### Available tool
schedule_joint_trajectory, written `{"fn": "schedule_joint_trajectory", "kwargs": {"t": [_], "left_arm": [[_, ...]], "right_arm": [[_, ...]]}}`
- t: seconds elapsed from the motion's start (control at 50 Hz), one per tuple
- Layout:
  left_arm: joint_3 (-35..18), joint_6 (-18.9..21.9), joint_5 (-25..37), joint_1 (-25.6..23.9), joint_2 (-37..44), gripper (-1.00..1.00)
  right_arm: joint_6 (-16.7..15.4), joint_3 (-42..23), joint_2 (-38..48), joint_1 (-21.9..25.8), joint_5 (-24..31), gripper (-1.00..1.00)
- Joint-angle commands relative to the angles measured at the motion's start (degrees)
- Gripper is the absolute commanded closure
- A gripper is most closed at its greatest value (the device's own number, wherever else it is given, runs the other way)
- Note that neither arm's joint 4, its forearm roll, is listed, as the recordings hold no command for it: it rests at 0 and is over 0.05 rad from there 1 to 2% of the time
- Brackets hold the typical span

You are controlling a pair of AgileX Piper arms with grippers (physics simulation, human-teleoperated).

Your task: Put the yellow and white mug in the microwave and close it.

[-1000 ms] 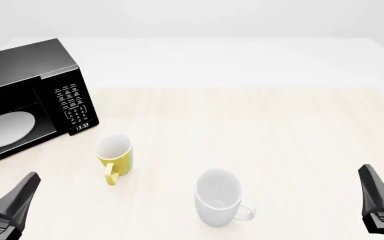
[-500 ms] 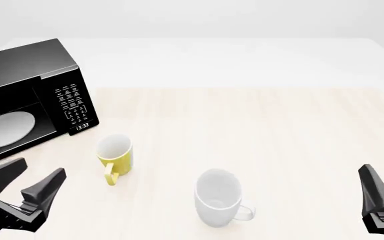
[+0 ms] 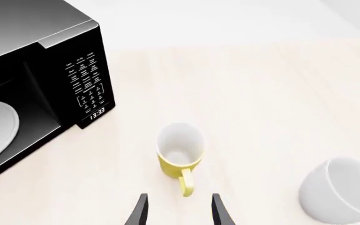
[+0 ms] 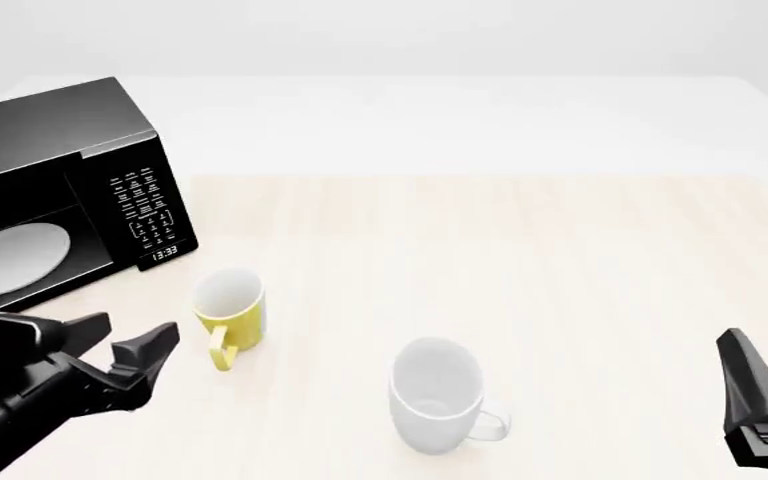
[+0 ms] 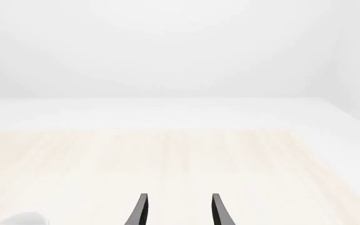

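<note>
— Since the earlier frame? Left black gripper (image 4: 117, 345) has advanced toward the small yellow, white-lined mug (image 4: 231, 312), fingers spread, empty.

— Mug's position? Left of centre, upright (handle toward gripper), beside the open black boxy microwave (image 4: 64, 200).

— Right gripper (image 5: 176, 211)? Parted, lower right.

Pale light-wood tabletop (image 4: 518, 250) with a white border, bearing three objects: a large black boxy microwave (image 4: 57, 190) at the far left, a small yellow mug with white interior (image 4: 231, 312) just beside it, and a larger all-white mug (image 4: 438, 395) nearer the front.
</note>
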Motion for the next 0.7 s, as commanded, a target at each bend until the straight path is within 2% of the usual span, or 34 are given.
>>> {"fn": "schedule_joint_trajectory", "kwargs": {"t": [0.02,0.7], "left_arm": [[-0.2,-2.7,-5.5,0.6,8.9,-1.00],[-0.6,-5.4,-17.6,-0.8,24.7,-1.00]], "right_arm": [[0.0,0.0,0.0,0.0,0.0,-1.00],[0.0,0.0,0.0,0.0,0.0,-1.00]]}}
